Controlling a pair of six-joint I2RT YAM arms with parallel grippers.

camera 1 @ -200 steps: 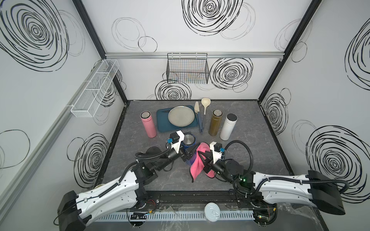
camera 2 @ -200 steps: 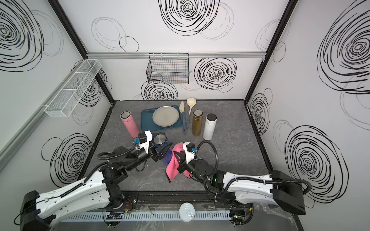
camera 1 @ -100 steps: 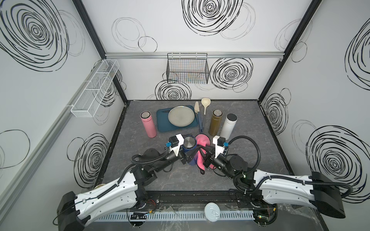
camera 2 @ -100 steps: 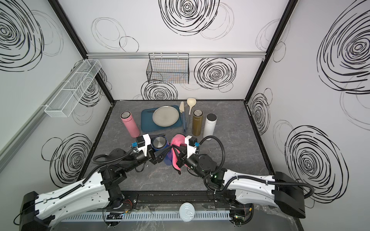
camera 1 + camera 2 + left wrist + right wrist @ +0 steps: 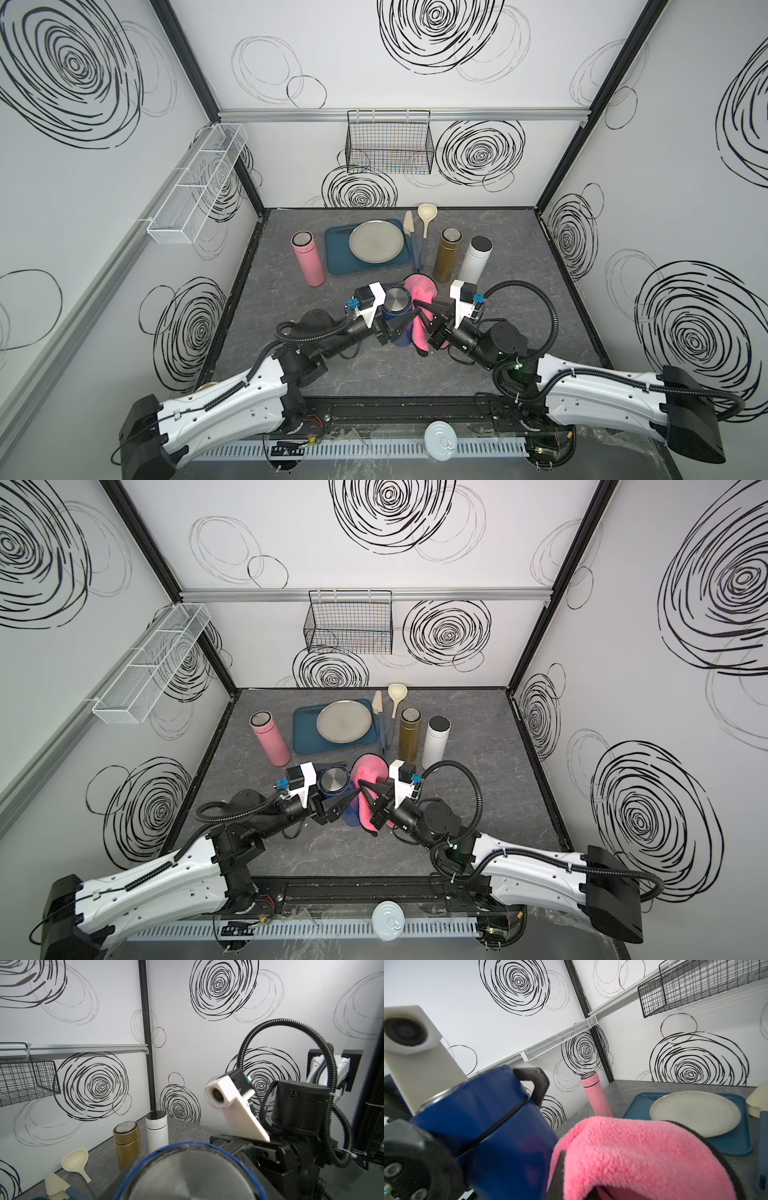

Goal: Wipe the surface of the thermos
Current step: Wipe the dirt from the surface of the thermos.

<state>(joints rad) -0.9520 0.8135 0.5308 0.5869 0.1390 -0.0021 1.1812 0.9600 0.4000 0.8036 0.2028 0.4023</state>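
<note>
**Blue thermos** [image 5: 396, 300]: upright at mid-table, clamped by the left fingers [image 5: 399, 323].
**Pink cloth** [image 5: 422, 286]: pinched in the right fingers [image 5: 430, 308] and draped against the thermos's right side.
**Views:** the right wrist view shows the thermos's blue wall [image 5: 500, 1126] with cloth [image 5: 623, 1147] beside it. The left wrist view shows the steel lid [image 5: 187, 1174]. Both top views show the whole pairing.
**Room:** bare table [image 5: 374, 374] in front. Just behind stand the gold thermos [image 5: 446, 253], white thermos [image 5: 476, 257] and blue tray [image 5: 338, 257].
**Change:** a second ago the cloth hung lower; now it reaches lid height.
</note>
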